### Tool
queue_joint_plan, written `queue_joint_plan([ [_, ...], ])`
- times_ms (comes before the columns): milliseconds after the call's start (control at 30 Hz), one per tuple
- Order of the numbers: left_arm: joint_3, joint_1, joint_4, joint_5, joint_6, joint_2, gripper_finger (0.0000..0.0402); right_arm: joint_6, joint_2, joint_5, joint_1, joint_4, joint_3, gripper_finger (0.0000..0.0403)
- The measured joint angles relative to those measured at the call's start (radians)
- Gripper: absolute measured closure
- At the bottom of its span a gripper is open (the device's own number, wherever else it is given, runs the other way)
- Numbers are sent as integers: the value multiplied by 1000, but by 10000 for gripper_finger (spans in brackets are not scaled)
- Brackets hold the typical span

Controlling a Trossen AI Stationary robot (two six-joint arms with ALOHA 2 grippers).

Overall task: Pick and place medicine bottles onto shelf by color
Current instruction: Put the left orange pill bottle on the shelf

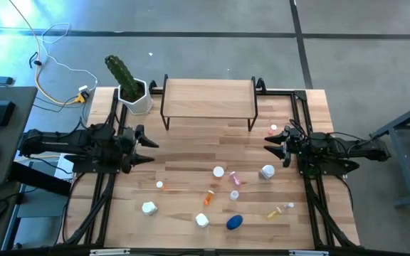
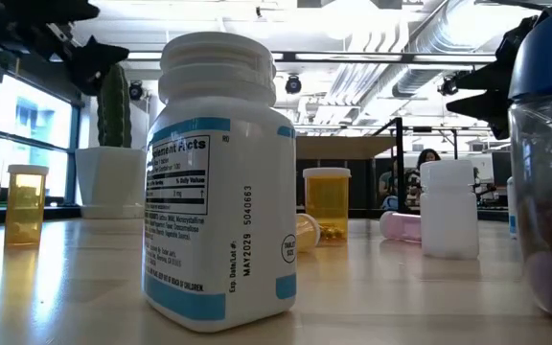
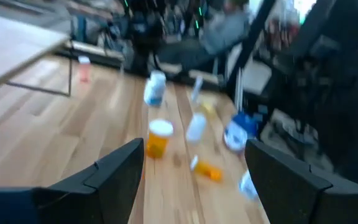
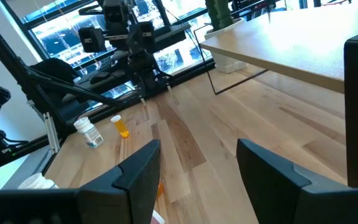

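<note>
Several small medicine bottles lie scattered on the near half of the wooden table: a white one (image 1: 219, 171), an orange one (image 1: 209, 195), a rounder blue one (image 1: 234, 222), a pink one (image 1: 273, 129) near my right gripper. The shelf (image 1: 208, 96) stands at the far middle on thin black legs, its top bare. My left gripper (image 1: 148, 149) hovers open at the left side, pointing toward the table's middle. My right gripper (image 1: 270, 146) hovers open at the right side, facing it. In the left wrist view, an orange bottle (image 3: 159, 138) stands beyond the gripper (image 3: 194, 180).
A white hexagonal pot with a cactus (image 1: 135, 96) stands left of the shelf. Black frame rails run along both table sides. In the low view a large white labelled bottle (image 2: 220, 182) stands close to the camera, a blue-capped jar (image 2: 549, 163) at the right.
</note>
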Motion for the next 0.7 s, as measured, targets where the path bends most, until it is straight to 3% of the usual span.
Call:
queue_joint_plan([
  [133, 69, -51, -113, -1, 65, 56, 133, 0, 0, 0, 0, 0, 0, 201],
  [367, 94, -160, -144, -6, 151, 167, 133, 0, 0, 0, 0, 0, 0, 201],
  [700, 94, -295, -154, -89, 126, 322, 133, 0, 0, 0, 0, 0, 0, 201],
])
